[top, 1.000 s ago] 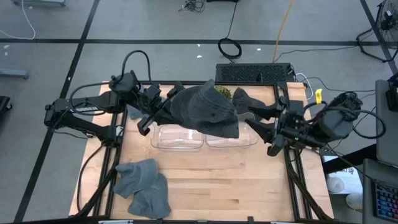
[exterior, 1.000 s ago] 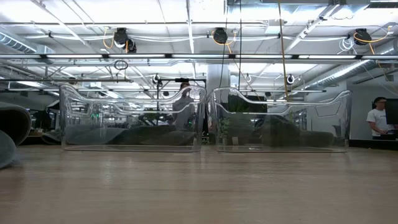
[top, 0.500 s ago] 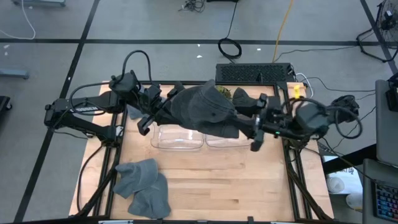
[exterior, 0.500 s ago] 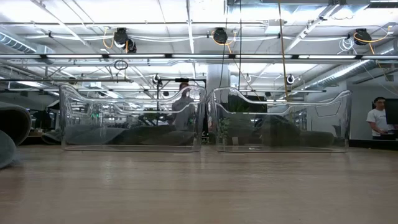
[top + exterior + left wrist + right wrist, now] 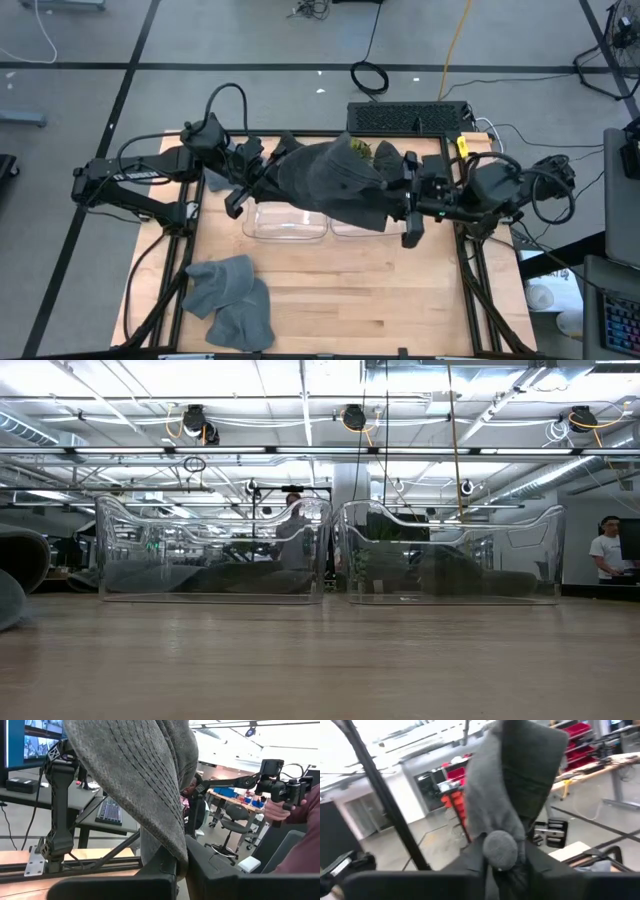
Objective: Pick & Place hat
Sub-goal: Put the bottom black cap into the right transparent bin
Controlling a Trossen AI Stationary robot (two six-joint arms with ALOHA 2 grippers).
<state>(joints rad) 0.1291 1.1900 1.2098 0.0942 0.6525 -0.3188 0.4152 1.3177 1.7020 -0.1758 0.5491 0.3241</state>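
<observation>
A grey hat [image 5: 330,180] hangs stretched in the air between my two grippers, above two clear bins [image 5: 290,222] [image 5: 372,224]. My left gripper [image 5: 262,180] is shut on its left end, and the stitched brim [image 5: 150,780] rises in front of the left wrist camera. My right gripper [image 5: 400,200] is closing on its right end, where a rounded grey bit sits. The low view shows the bins [image 5: 210,550] [image 5: 450,550] and some other hats; this hat is above that picture. My left gripper pinches the hat's stitched brim [image 5: 176,857] between its two fingers, coming level from the table's left. The hat runs away from the fingers toward the right arm, clear of the bins and the table. My right gripper has the hat's other end [image 5: 506,832] between its two fingers, level from the table's right. The rounded bit lies just at the fingers, and the cloth rises beyond it. One layer or several, I cannot tell.
A heap of more grey hats [image 5: 232,300] lies at the table's near left, also at the low view's left edge [image 5: 15,585]. Another dark hat [image 5: 388,155] lies at the far edge behind the bins. Bare wood [image 5: 370,290] spans the near half.
My right gripper has swung toward the table's left, from beside the right frame rail to the hat's right end, and now has that end between its fingers. The hat stays held up over the bins by my left gripper.
</observation>
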